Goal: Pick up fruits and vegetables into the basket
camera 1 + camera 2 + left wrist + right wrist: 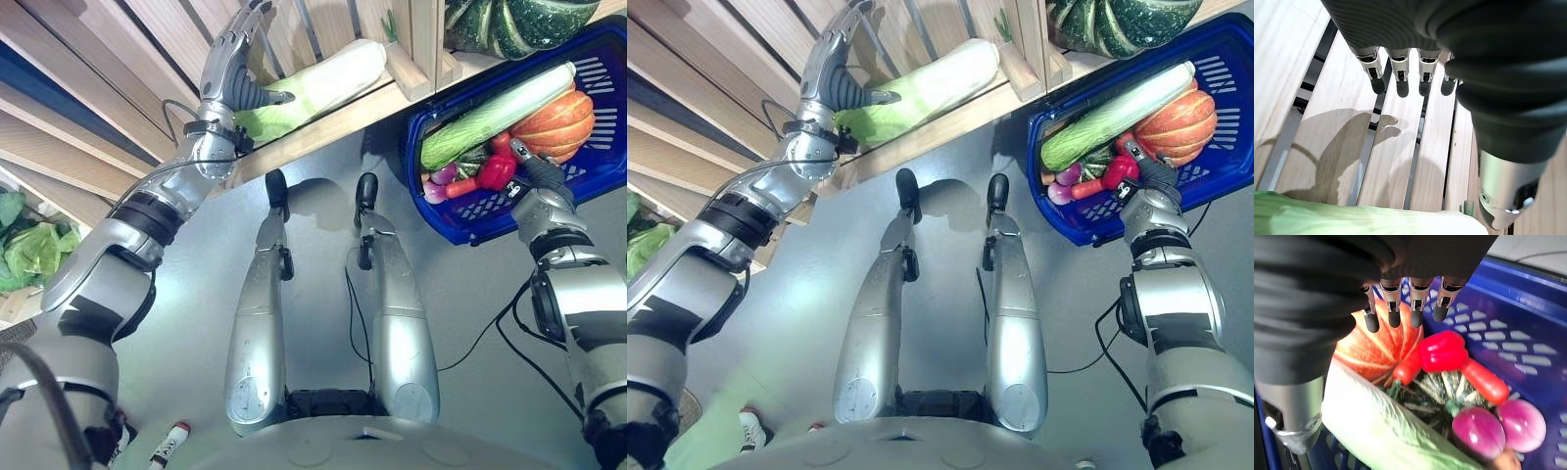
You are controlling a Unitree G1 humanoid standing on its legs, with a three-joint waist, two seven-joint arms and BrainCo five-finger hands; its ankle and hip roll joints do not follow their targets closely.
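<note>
The left hand (233,61) is raised over the wooden slatted shelf (323,127), just beside one long pale green cabbage (323,83) that lies on the shelf boards. In the left wrist view its fingers (1400,73) reach out straight above the slats, holding nothing, with the cabbage (1352,220) below them and apart from them; the thumb is stretched out to the side as well.

The right hand (537,174) hangs over the near rim of the blue basket (607,157), which sits beside the shelf edge. In the right wrist view its fingers (1396,308) point straight down over the produce, relaxed and empty, not touching anything clearly.

Counted in the basket: one long pale green cabbage (1381,431) lying across it, one orange pumpkin (558,119), one red pepper (1442,350), two red chillies (1484,379) on either side of the pepper, one dark green striped squash (1435,394) underneath them, and two purple onions (1479,431) side by side near the basket wall. The pepper rests on the squash and touches the pumpkin.

Up on the shelf, past a wooden divider (421,49), sits one more dark green striped squash (500,24). At the far left of the left eye view, a pile of leafy greens (29,250) lies on a lower ledge; their number cannot be told
</note>
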